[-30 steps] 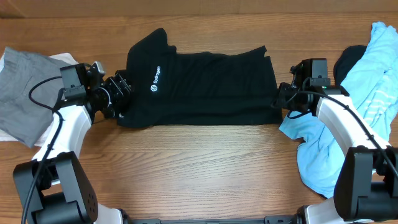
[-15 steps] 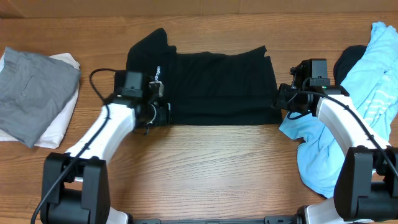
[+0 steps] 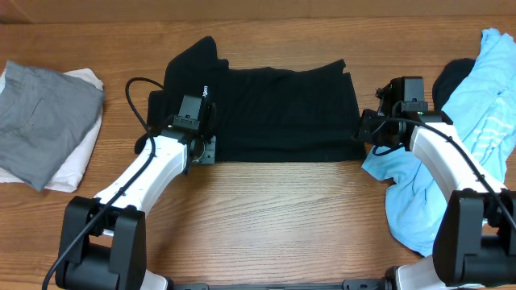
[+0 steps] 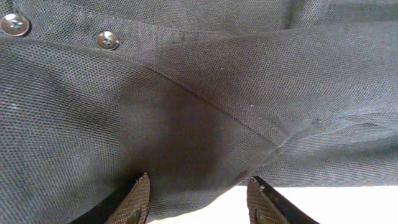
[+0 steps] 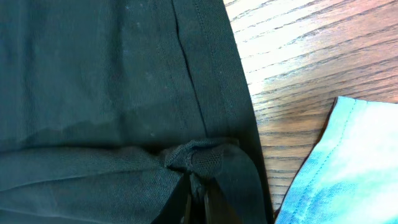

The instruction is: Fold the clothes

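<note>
While right claw point(image 5: 198, 196) pinches bunched hem of black shirt point(image 3: 282, 113) on counter point(image 3: 266, 217), we see left claw point(image 4: 199, 186) spread open over its fold.

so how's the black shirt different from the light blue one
The black shirt lies spread flat mid-table; the light blue shirt sits crumpled at the right edge. The right gripper pinches the black shirt's edge; nothing holds the light blue shirt. Both rest on the table.

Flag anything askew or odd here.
On the black shirt, a flap pokes out past the fold's far left corner, and the hem bunches where the right gripper pinches it. The blue shirt lies crumpled.
</note>
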Motion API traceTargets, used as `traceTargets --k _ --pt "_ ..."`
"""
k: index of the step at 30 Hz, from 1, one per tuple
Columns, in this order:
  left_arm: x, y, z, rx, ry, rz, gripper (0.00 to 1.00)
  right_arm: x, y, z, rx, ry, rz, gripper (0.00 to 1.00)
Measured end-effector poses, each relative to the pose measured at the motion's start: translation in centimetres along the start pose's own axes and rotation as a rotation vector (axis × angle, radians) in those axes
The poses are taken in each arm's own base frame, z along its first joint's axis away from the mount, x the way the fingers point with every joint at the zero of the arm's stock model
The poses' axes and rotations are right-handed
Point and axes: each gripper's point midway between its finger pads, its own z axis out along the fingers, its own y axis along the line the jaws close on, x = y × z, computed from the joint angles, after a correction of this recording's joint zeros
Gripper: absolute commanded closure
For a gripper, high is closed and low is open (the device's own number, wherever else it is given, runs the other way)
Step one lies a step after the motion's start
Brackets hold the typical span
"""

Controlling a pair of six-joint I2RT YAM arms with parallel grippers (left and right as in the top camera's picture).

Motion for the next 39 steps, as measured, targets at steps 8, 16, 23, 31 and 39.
traceTargets --k 8,16,23,31,39 --pt "0.5 -0.7 0.5 -0.002 0.020 0.049 0.52 0.0 0.0 0.0 0.000 0.000 0.001 0.96" --pt "0.7 -1.5 0.3 -0.007 0.017 0.119 0.51 0.0 0.0 0.0 0.000 0.000 0.000 0.96" --pt "0.9 -1.1 1.2 -0.048 0.032 0.128 0.53 0.0 0.0 0.0 0.000 0.000 0.001 0.96" --pt "1.9 -1.5 2.4 -0.063 0.070 0.162 0.89 0.0 0.0 0.0 0.000 0.000 0.000 0.96" --pt "2.2 -0.3 2.2 -0.126 0.081 0.165 0.96 0.0 0.0 0.0 0.000 0.000 0.001 0.96"
